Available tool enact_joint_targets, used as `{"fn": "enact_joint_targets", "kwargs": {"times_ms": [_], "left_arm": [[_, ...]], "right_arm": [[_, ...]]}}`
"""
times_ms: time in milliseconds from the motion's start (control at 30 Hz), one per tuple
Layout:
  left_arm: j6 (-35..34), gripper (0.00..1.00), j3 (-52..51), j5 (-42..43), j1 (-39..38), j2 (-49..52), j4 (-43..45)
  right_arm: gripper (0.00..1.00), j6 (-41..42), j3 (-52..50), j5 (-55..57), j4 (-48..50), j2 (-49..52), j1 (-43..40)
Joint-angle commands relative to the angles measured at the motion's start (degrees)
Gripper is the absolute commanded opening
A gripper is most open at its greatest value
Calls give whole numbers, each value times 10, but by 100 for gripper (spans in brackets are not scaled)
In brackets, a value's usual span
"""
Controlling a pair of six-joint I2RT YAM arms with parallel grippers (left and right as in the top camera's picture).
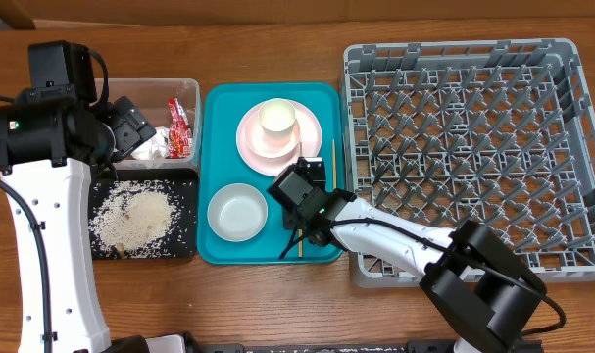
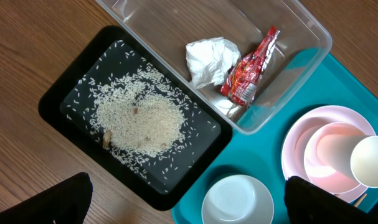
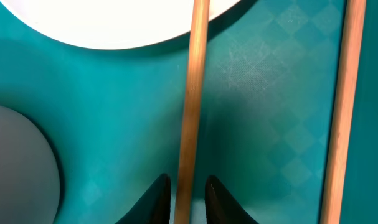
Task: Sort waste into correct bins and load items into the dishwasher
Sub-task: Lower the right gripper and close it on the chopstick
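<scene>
The right pincer [image 3: 187, 196] is seen low over the teal tray [image 1: 219, 147], in the middle of the overhead frame. Its jaws are drawn narrow on either side of one chopstick [image 3: 192, 106], but the stick is not yet gripped. The long axis of this chopstick runs from top to bottom of the frame, and a second chopstick [image 3: 341, 112] lies parallel to it at the right, well apart. The dish rack [image 1: 473, 147] fills the right side of the frame, just beside the tray, so the right arm is judged the nearer one for carrying to it. The plate [image 1: 250, 145], the cup [image 1: 277, 118] and a bowl [image 1: 236, 211] are found on the tray, left of this pincer. The left pincer [image 1: 132, 126] is held wide open and empty above the clear tub [image 1: 145, 98] at upper left, where the wrapper [image 1: 179, 127] and the tissue [image 1: 152, 147] lie. The rice [image 1: 135, 216] is in the black tray [image 1: 192, 226] below it.
</scene>
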Motion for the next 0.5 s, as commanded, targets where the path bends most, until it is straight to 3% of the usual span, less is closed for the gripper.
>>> {"fn": "enact_joint_targets", "kwargs": {"times_ms": [0, 467], "left_arm": [[7, 100, 2, -2, 2, 1, 0], [7, 100, 2, -2, 2, 1, 0]], "right_arm": [[21, 3, -3, 10, 8, 2, 2], [20, 3, -3, 10, 14, 31, 2]]}}
